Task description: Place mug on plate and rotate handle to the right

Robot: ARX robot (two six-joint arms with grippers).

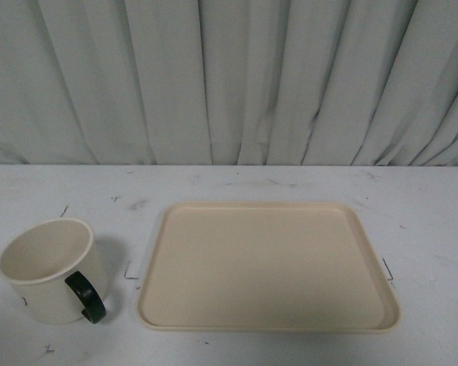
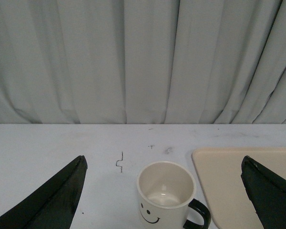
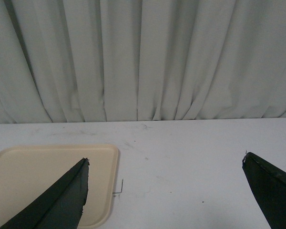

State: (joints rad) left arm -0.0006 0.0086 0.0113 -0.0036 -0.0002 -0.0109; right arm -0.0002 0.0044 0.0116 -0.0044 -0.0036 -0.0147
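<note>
left fingers spread wide and gripping nothing, seen from the left wrist, with the mug standing upright on the white desk ahead of them, about midway between the two dark fingers and touching neither. the mug's black smiley face is turned toward the fingers, and its dark loop handle sticks out on the side nearer the plate. the beige plate lies flat on the desk just to the right of the mug, apart from it, and runs behind one of the left fingers.

right fingers are likewise spread wide and hold nothing. one of them overlaps the near part of the plate in the right wrist view; between the two fingers there is only the plate's right edge and scuffed desk, and the other finger hangs over desk well clear of the plate.

from the front camera the mug stands on the desk to the left of the plate, not on it, with a strip of desk between them and the handle angled toward the camera and the plate. a pale pleated curtain hangs behind the desk.
</note>
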